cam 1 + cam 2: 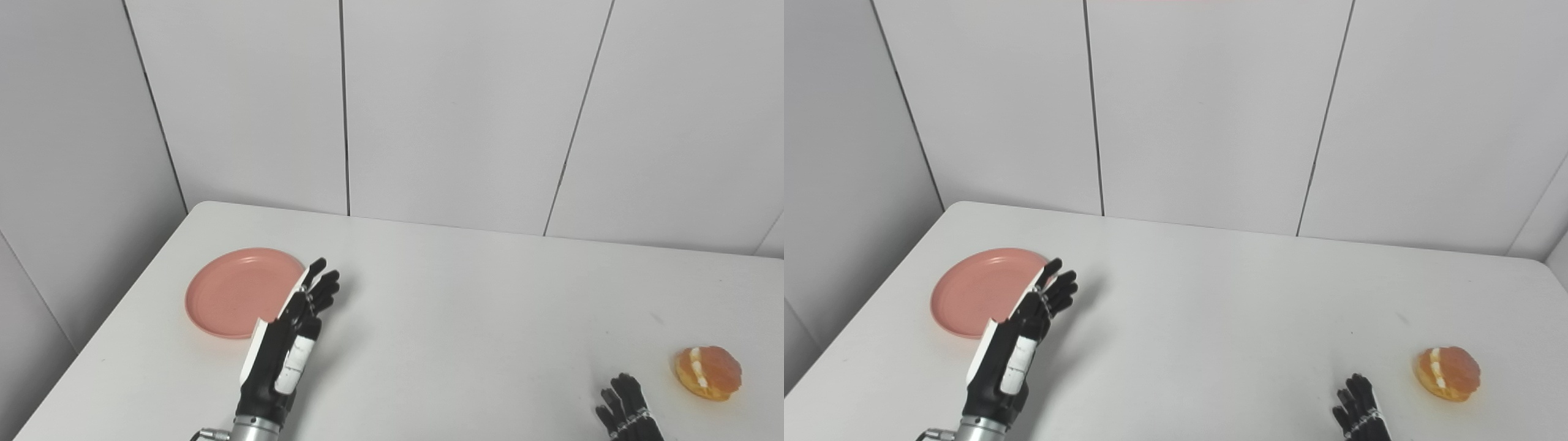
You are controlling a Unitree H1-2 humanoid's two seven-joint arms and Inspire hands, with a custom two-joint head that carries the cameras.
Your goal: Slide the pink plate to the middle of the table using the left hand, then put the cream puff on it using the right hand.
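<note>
The pink plate [236, 293] sits flat at the left of the frame, near the table's left edge. The left hand [288, 340] hovers just at its right rim, fingers straight and apart, holding nothing. Over at lower right lies the cream puff [708, 372], on its own. The right hand [628, 410] peeks in at the bottom edge, fingers spread and empty, near the puff. The white table [465, 306] meets pale grey wall panels [453, 104] behind.
</note>
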